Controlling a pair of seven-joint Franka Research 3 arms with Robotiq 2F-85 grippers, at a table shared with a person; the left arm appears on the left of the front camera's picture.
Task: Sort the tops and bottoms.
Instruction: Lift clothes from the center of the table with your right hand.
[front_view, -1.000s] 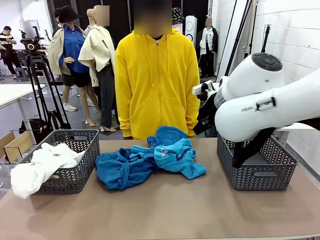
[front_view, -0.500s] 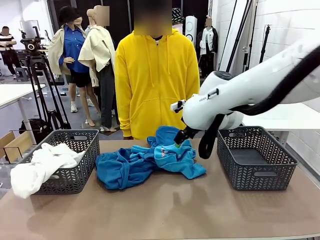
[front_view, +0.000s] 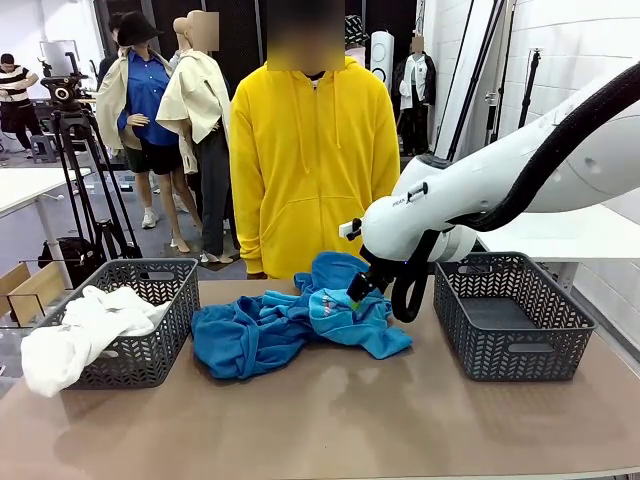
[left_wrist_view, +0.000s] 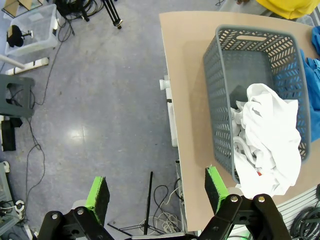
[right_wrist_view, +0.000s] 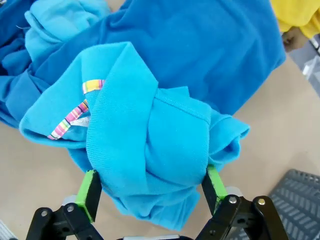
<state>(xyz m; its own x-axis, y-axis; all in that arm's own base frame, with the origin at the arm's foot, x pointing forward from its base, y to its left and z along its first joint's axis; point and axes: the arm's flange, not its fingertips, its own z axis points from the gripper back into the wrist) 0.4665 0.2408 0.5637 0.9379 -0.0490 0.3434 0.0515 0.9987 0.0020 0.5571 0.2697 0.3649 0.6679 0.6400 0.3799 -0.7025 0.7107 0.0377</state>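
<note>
My right pincer (right_wrist_view: 151, 187) is spread wide, straddling a bunched fold of the light blue top (right_wrist_view: 150, 125) on the worktop (front_view: 330, 420) without clamping it, and my left pincer (left_wrist_view: 156, 192) hangs wide open and empty over the floor (left_wrist_view: 100, 100) beside the basket (left_wrist_view: 212, 75) of white clothes.

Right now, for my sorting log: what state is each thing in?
left basket: holds white garment, spilling over the rim.
right basket: empty.
light blue garment: crumpled on the table.
dark blue garment: crumpled, touching the light blue one.
right gripper: open, astride the light blue garment.
left gripper: open, holding nothing, above the floor.
</note>
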